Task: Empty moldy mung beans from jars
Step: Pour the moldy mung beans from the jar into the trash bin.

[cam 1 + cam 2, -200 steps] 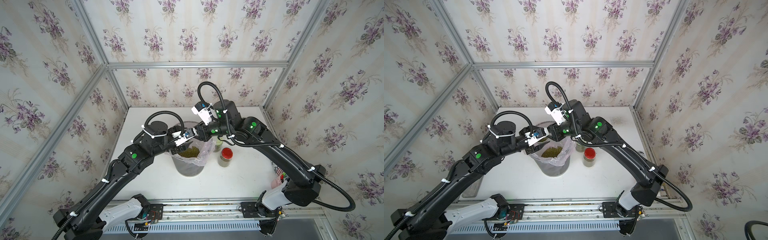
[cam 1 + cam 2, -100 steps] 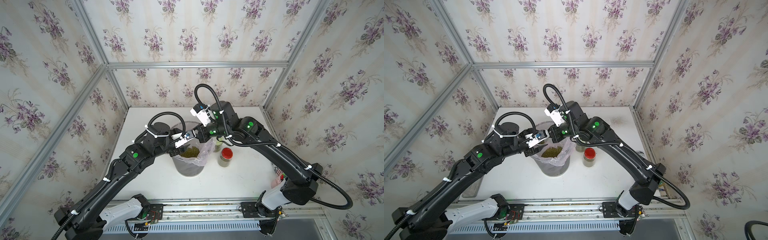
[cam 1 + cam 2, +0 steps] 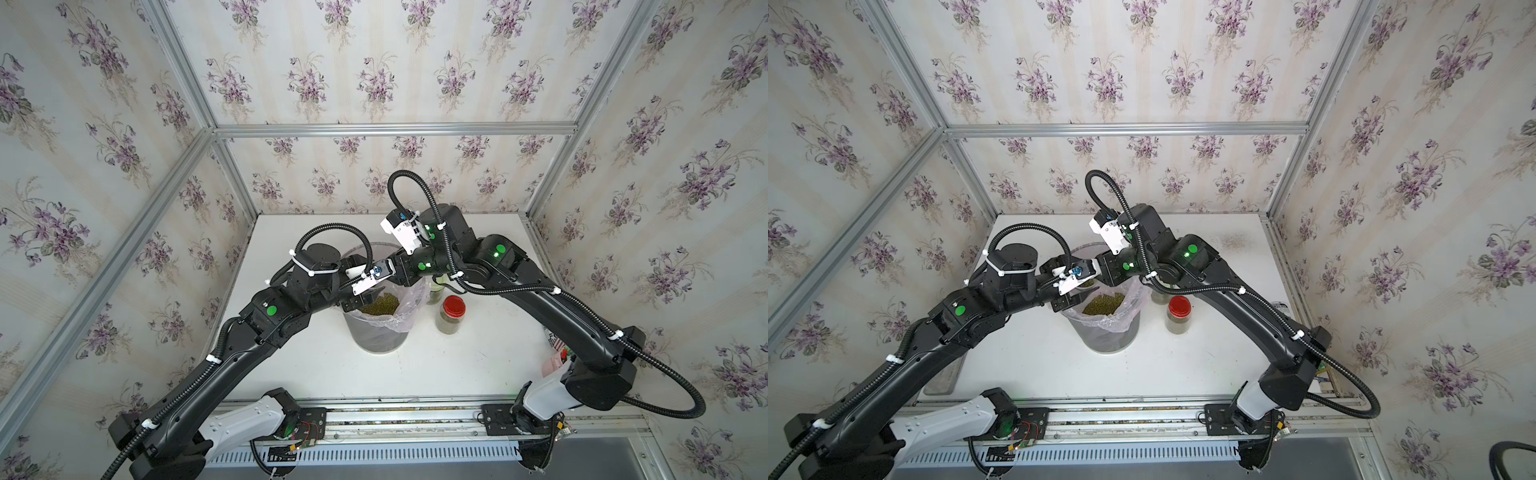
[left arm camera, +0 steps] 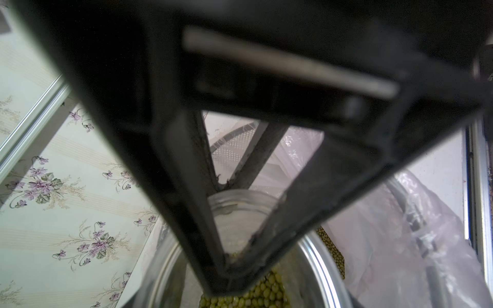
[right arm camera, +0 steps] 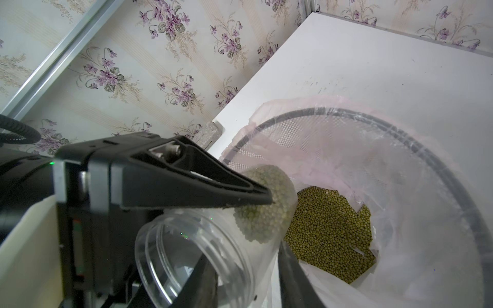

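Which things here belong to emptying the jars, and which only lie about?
Job: left gripper, open jar it holds, mung beans, lined bin, red-lidded jar, half-hidden jar.
Lying about: grey slab at table's left edge, small items at its right edge.

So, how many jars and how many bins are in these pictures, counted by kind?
Lined bin: 1
Jars: 3 (lidless jar held sideways, red-lidded jar, half-hidden jar)
Total: 4
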